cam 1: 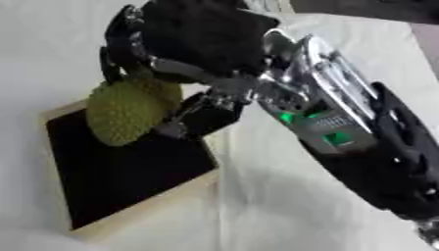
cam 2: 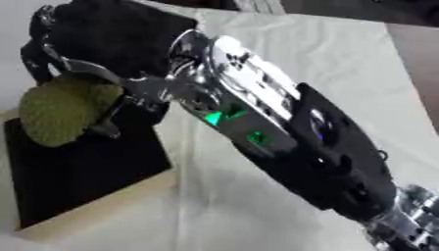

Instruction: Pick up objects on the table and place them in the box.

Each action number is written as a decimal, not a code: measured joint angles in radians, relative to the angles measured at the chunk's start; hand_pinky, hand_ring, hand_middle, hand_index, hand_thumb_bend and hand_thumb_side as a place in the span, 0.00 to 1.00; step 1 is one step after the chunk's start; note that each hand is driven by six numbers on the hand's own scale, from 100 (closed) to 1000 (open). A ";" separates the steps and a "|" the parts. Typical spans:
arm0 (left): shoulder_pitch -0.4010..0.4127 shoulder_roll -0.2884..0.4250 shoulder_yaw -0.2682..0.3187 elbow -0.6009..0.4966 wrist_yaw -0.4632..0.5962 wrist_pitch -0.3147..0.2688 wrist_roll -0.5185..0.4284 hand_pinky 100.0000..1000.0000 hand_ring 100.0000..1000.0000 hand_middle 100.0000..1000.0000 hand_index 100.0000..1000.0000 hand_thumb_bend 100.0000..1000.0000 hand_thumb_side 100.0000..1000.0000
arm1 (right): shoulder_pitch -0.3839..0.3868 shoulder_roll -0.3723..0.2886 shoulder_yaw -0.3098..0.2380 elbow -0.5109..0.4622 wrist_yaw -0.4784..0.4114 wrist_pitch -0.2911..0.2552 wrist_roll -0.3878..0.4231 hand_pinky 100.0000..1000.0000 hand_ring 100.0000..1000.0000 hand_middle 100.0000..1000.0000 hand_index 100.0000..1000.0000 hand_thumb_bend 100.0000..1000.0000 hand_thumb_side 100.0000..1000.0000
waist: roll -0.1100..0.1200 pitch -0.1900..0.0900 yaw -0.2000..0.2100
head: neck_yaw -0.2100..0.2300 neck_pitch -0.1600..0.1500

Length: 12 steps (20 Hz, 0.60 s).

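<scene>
A green spiky fruit, like a small durian [cam 1: 129,110], hangs over the far part of a shallow box [cam 1: 141,203] with a pale wooden rim and a black inside. My right hand [cam 1: 193,44] reaches in from the lower right and is shut on the fruit, fingers curled over its top and the thumb [cam 1: 202,117] against its right side. The fruit sits above the box's upper edge and partly hides it. My left hand shows in neither view.
The box lies on a white cloth [cam 1: 283,206] that covers the table. My right forearm [cam 1: 343,127], silver and black with green lights, crosses the middle of the view. A dark strip runs along the far edge at the top right.
</scene>
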 measured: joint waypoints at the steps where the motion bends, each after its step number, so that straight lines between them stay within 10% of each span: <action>1: 0.000 0.000 -0.001 0.000 0.000 0.000 0.000 0.44 0.45 0.49 0.69 0.21 0.54 | 0.000 0.011 0.008 0.019 0.008 -0.006 -0.005 0.66 0.44 0.43 0.60 0.21 0.00 | -0.001 0.000 0.001 | -0.002 0.000; 7: -0.003 -0.001 -0.002 0.000 0.001 0.002 -0.004 0.44 0.45 0.49 0.69 0.21 0.54 | 0.000 0.057 0.047 0.108 0.056 -0.053 0.000 0.69 0.49 0.48 0.67 0.20 0.00 | -0.009 0.000 0.005 | -0.003 0.000; 12: -0.003 -0.001 -0.002 0.000 0.001 0.003 -0.005 0.45 0.45 0.49 0.69 0.21 0.54 | 0.001 0.073 0.060 0.154 0.077 -0.097 0.039 0.74 0.64 0.63 0.83 0.40 0.00 | -0.011 0.000 0.008 | -0.003 0.000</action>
